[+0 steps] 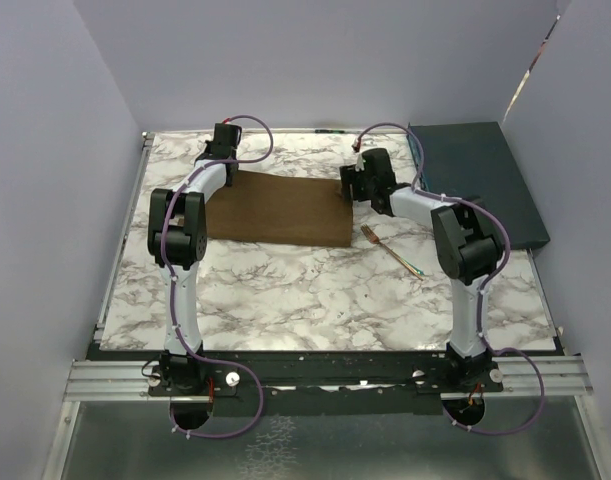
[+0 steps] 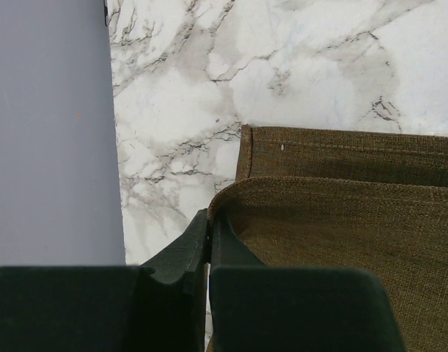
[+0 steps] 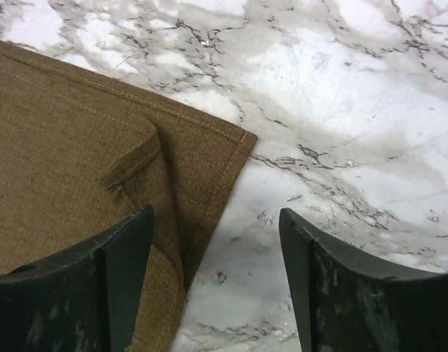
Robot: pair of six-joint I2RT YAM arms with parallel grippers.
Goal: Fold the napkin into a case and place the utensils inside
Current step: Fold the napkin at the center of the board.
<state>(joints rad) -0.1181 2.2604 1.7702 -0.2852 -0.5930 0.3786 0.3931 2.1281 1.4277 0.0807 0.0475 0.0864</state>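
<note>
Though fork (image 1: 393,252) outside it, napkin (image 1: 277,208) tight between left jaws; right jaws wide.

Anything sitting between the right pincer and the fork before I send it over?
Nothing visible does. The right pincer hovers open over the napkin at its right edge. The fork lies on the bare marble table beside the napkin's near right corner. The teal box sits farther right, off that path.

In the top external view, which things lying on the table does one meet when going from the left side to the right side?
napkin → fork → dark teal box
</note>
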